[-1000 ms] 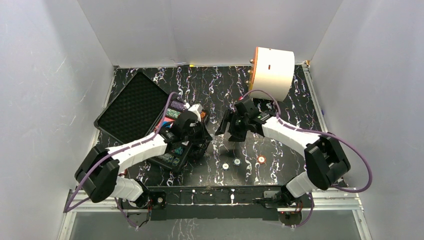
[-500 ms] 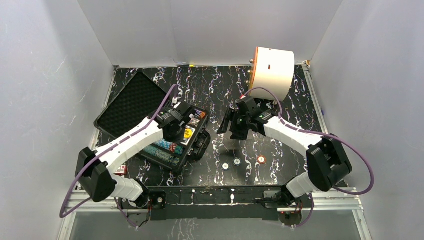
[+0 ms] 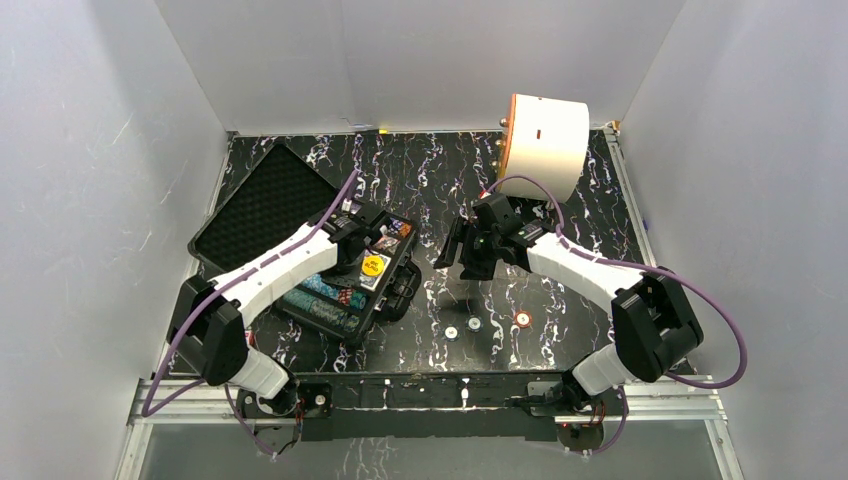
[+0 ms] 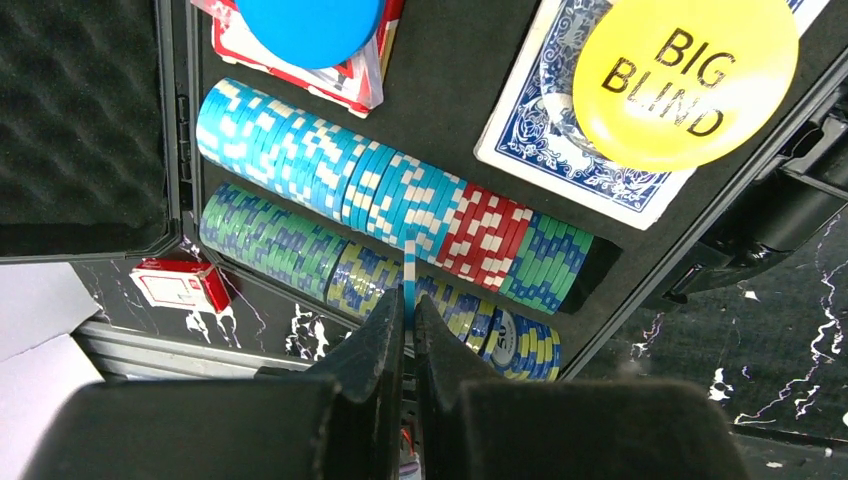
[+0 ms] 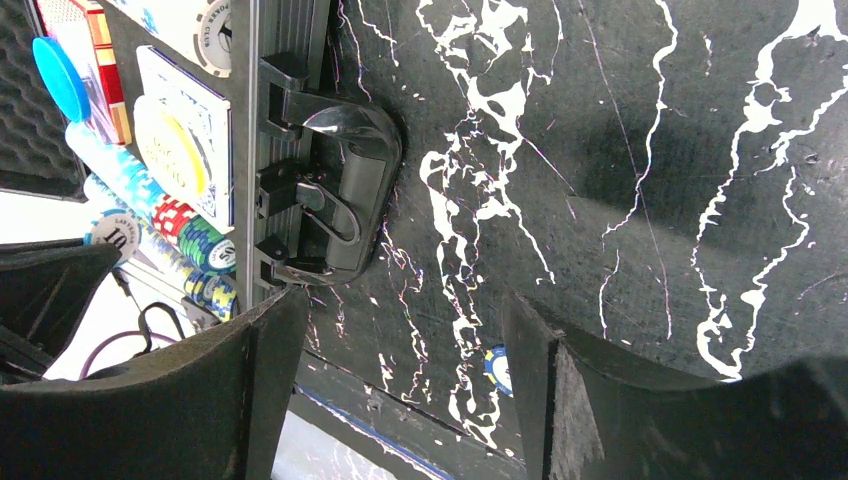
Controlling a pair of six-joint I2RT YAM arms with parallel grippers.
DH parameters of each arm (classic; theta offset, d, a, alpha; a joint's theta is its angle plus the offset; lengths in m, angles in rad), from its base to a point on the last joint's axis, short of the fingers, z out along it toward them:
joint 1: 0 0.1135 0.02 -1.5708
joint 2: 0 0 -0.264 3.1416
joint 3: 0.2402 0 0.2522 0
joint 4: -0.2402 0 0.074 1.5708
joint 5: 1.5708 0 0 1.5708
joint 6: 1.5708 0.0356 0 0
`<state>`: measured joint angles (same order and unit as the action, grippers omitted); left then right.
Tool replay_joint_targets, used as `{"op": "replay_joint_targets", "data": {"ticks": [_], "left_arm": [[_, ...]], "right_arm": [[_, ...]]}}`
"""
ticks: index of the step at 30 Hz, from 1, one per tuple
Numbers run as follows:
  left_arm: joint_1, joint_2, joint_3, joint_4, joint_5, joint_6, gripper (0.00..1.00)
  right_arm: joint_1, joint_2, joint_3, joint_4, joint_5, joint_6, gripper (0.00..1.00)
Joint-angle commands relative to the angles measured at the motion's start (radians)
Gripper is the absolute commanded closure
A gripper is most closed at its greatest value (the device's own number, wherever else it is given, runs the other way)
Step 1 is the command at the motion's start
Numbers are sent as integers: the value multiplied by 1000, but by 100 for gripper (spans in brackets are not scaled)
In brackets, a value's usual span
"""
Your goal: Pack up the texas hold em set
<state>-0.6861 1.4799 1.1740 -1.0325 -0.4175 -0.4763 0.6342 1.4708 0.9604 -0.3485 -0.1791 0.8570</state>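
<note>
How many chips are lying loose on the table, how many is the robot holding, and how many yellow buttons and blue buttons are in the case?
Loose poker chips: 3
Light-blue poker chip pinched in the jaws of the left gripper: 1
Yellow BIG BLIND button: 1
Blue button: 1
Total: 6

Case (image 3: 398,288) lies left of centre on the table (image 3: 420,170), with its open lid (image 3: 262,212) behind and to the left. In the tray, chip rows (image 4: 390,215) lie in front and card decks (image 4: 560,150) behind, with a button (image 4: 685,80) on each deck. Three loose chips (image 3: 473,324) lie on the table right of the case, and the cylinder (image 3: 540,145) stands at rear right
</note>
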Motion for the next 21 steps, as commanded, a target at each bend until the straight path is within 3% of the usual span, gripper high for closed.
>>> {"op": "replay_joint_targets", "data": {"ticks": [1, 10, 21], "left_arm": [[11, 5, 10, -13, 26, 44, 100], [13, -1, -26, 23, 184, 75, 100], [18, -6, 28, -7, 80, 66, 100]], "right_arm": [[-2, -9, 19, 8, -3, -12, 22], [-1, 0, 20, 8, -7, -12, 22], [-2, -1, 22, 9, -8, -10, 23]]}}
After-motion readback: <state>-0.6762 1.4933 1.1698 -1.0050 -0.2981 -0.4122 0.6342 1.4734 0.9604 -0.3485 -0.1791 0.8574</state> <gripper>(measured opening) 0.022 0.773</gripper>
